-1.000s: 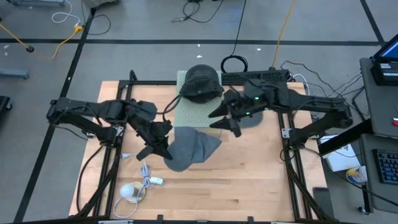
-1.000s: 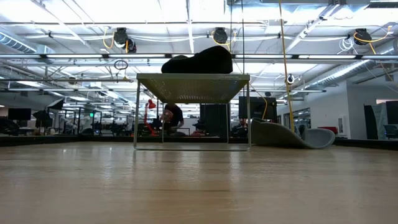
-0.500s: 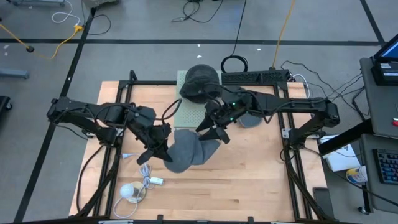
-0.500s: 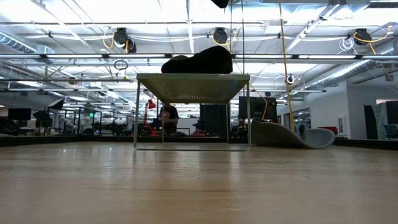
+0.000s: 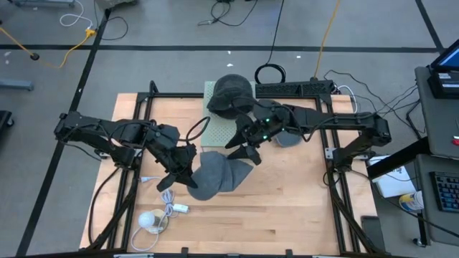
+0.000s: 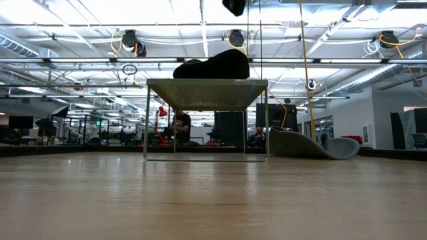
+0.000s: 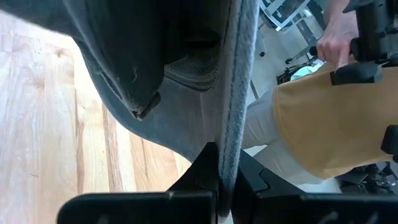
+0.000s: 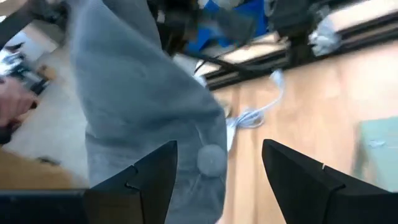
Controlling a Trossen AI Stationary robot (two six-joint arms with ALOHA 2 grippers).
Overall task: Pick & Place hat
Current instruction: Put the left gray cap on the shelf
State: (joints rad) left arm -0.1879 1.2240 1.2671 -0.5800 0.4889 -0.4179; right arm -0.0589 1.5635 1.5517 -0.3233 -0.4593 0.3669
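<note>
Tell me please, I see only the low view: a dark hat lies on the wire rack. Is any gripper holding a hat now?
Observer: Yes. The left gripper is shut on the brim of a grey cap, over the middle of the wooden table.
Operator: And the right gripper?
Observer: The right gripper is open, close beside the cap's crown, not gripping it.
Operator: What does its wrist camera face?
Observer: The cap's top button, seen between its open fingers.

soft grey fabric cap [image 5: 214,175]: showing plain mid grey
dark rounded fabric hat [image 5: 231,94]: showing charcoal black
perforated metal stand [image 5: 221,129]: showing pale green, dotted
wooden plank table [image 5: 287,208]: showing light tan
</note>
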